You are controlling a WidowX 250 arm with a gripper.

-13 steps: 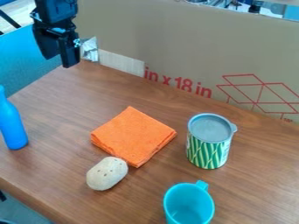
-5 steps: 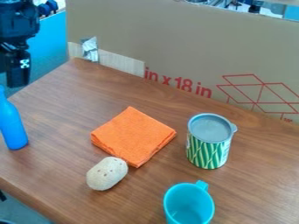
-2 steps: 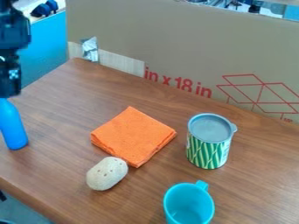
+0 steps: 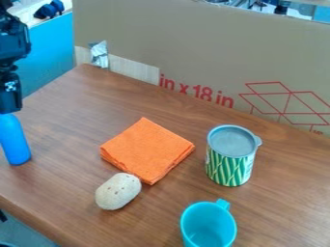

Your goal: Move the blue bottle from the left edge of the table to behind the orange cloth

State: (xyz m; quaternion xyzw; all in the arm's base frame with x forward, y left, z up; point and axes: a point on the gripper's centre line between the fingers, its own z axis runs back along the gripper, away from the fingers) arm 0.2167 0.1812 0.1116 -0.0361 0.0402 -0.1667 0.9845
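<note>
Square the black gripper (image 4: 9,112) over the blue bottle (image 4: 13,144); you can't tell whether it's apart or clamped; check before lifting.

Gripper: you have it (image 4: 7,107) at the left edge, over the top of the blue bottle (image 4: 14,142).
Bottle: it stands upright on the wooden table (image 4: 71,125), below your gripper.
Orange cloth: you see it folded (image 4: 147,150) mid-table, right of the bottle.
Potato: pale and speckled (image 4: 118,191), it lies just beside the cloth's near edge.
Lidded can: green-patterned (image 4: 230,166), it stands upright to the cloth's right.
Turquoise mug: you find it (image 4: 208,226) nearest you, its handle towards the can.
</note>
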